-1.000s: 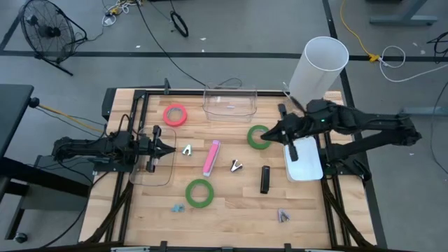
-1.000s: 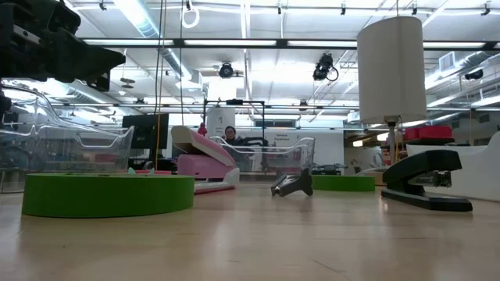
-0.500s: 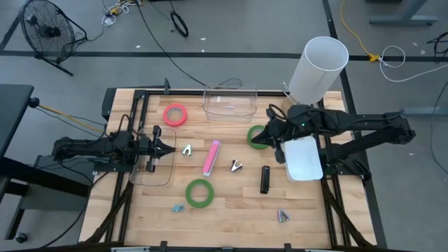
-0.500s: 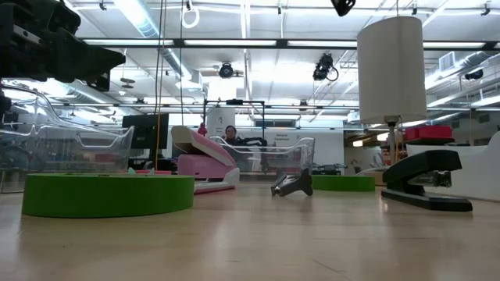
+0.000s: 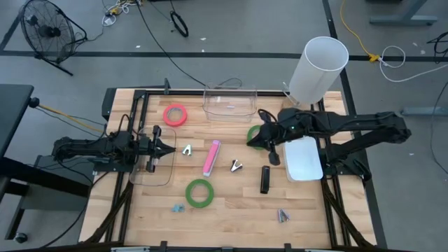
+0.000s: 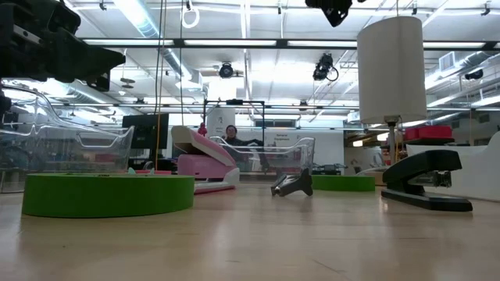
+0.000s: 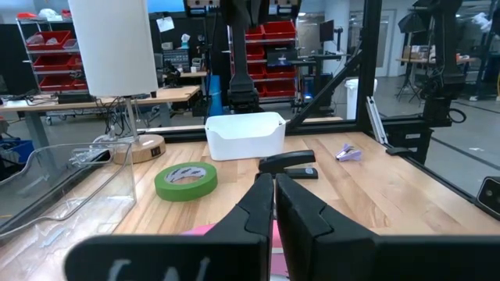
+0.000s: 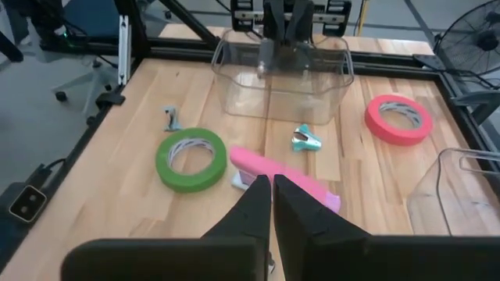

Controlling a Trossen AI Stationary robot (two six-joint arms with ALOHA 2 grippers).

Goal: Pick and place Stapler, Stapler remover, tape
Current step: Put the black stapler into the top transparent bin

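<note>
My right gripper (image 5: 264, 136) (image 8: 271, 191) hangs shut and bare above the right-hand green tape (image 5: 251, 141) (image 7: 186, 179), which lies flat. It touches nothing, and in the low view it shows at the top edge (image 6: 332, 9). The other green tape (image 5: 199, 192) (image 8: 190, 158) and the pink-red tape (image 5: 175, 114) also lie flat. A pink stapler (image 5: 211, 157), a black stapler (image 5: 265, 178) and a silver stapler remover (image 5: 236, 166) rest mid-table. My left gripper (image 5: 170, 148) (image 7: 273, 191) waits shut at the left.
A clear bin (image 5: 229, 103) stands at the far edge and another (image 5: 154, 166) under the left gripper. A white bin (image 5: 304, 159) and a tall white lamp (image 5: 318, 66) stand at the right. A second remover (image 5: 187, 150) and small clips (image 5: 178, 208) (image 5: 283, 215) lie about.
My right gripper has moved toward the table's left edge and down, tipping further downward, and now stands over the right-hand green tape. It has come into the low view from above. It has stayed shut. Nothing on the table has moved.
</note>
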